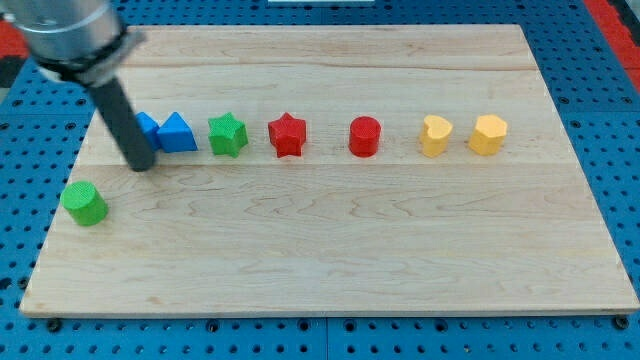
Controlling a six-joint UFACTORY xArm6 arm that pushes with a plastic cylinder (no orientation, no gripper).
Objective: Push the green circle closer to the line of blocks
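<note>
1. My tip (143, 165) rests on the wooden surface (330, 260), touching or just beside the leftmost blue block (148, 127); being a bare rod, it has no fingers to open or close.
2. The green circle (84, 203) lies apart, toward the view's bottom-left of my tip.
3. The line of blocks runs rightward, blue triangle (177, 133) to yellow blocks, so I judge the push should go up-right.

The arm (70, 35) shows as a blurred grey, rounded metal housing with lighter highlights. A straight, dark grey rod (122, 115) extends from it, ending in my tip (143, 166), plain and blunt.
</note>
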